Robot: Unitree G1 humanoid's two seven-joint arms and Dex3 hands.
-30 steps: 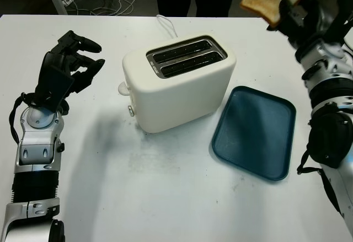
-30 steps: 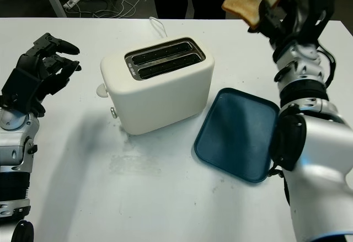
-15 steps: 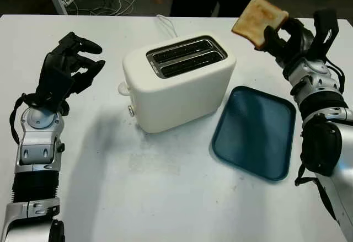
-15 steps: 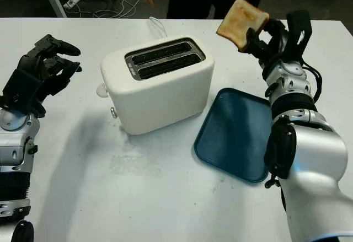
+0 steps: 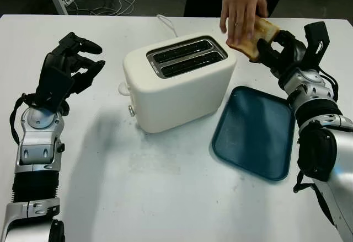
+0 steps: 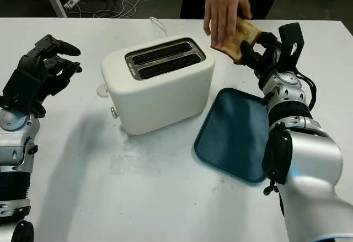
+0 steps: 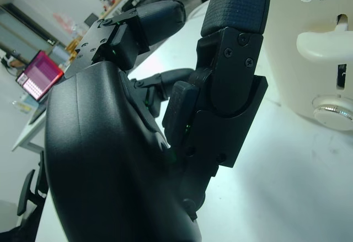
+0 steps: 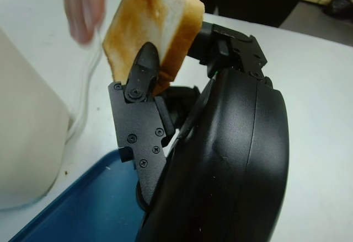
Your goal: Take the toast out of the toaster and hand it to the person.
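Observation:
A browned slice of toast (image 5: 263, 32) is gripped in my right hand (image 5: 276, 52), held up at the far right of the table, just right of the toaster. A person's hand (image 5: 241, 11) reaches down from the far edge and its fingers are close to the toast (image 8: 151, 27). The cream two-slot toaster (image 5: 179, 79) stands mid-table with both slots dark. My left hand (image 5: 66, 68) hovers over the table's left side with curled fingers, holding nothing, and the toaster's lever (image 7: 325, 43) is close beside it.
A dark blue tray (image 5: 256, 132) lies bare to the right of the toaster, below my right hand. The toaster's white cord (image 5: 165, 24) runs off toward the far edge. The person stands behind the table at the far side.
My right hand has lowered the toast from high at the upper right and brought it leftward. The person's hand has come in from the far edge and reached close to the toast. Left arm unmoved.

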